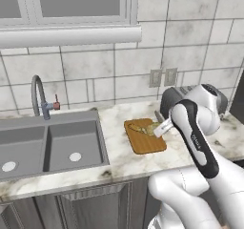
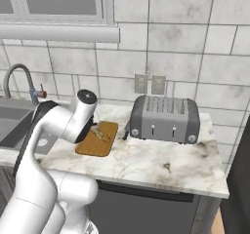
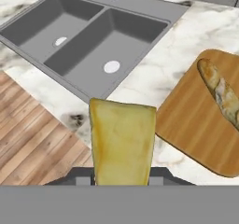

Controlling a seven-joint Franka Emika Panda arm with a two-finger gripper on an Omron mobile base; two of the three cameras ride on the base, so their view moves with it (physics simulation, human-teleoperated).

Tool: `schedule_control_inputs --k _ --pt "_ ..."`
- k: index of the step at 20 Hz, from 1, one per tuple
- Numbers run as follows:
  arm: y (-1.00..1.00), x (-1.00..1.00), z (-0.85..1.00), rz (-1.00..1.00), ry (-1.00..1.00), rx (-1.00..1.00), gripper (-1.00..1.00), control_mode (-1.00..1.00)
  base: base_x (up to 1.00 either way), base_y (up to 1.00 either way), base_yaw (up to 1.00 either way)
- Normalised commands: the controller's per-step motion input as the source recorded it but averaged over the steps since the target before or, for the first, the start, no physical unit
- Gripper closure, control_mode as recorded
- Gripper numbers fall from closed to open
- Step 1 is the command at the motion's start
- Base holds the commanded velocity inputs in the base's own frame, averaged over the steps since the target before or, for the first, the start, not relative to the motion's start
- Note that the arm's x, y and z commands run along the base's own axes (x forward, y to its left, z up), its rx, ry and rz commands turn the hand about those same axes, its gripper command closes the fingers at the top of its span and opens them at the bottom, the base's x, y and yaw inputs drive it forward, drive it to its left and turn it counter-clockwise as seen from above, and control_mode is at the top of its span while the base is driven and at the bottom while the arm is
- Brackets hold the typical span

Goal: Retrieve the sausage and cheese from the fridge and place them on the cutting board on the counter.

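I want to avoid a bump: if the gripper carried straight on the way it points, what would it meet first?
Probably the counter beside the cutting board, short of the sink; depth is unclear. The gripper holds the cheese.

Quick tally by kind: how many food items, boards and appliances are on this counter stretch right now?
Food items: 2 (pale yellow cheese wedge in the gripper; mottled tan-brown sausage link on the board)
Boards: 1 (tan-orange wooden cutting board)
Appliances: 1 (grey four-slot toaster)
Total: 4

A home kitchen is shown: a marbled counter (image 1: pixel 119 163) is fitted with a steel double sink (image 1: pixel 47 144) and tap (image 1: pixel 40 97), backed by tiled wall, with a toaster (image 2: pixel 165 119) at the right.
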Motion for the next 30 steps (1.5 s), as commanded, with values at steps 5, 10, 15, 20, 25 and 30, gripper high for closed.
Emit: schedule_control_inputs --k 5,10,15,20,25,30 --pt "-0.20 0.37 -0.65 0.05 0.05 0.00 1.00 -1.00 0.00 0.00 0.00" --pt "0.00 0.32 -0.42 0.02 0.02 0.00 1.00 -1.00 0.00 0.00 0.00" --pt "0.01 0.53 -0.22 0.00 0.08 0.00 1.00 -1.00 0.00 0.00 0.00" --pt "0.01 0.46 -0.19 0.00 0.09 0.00 1.00 -1.00 0.00 0.00 0.00" --pt "0.01 0.45 -0.28 0.00 0.07 0.00 1.00 -1.00 0.00 0.00 0.00" --pt "0.04 0.25 -0.38 0.01 0.05 0.00 1.00 -1.00 0.00 0.00 0.00"
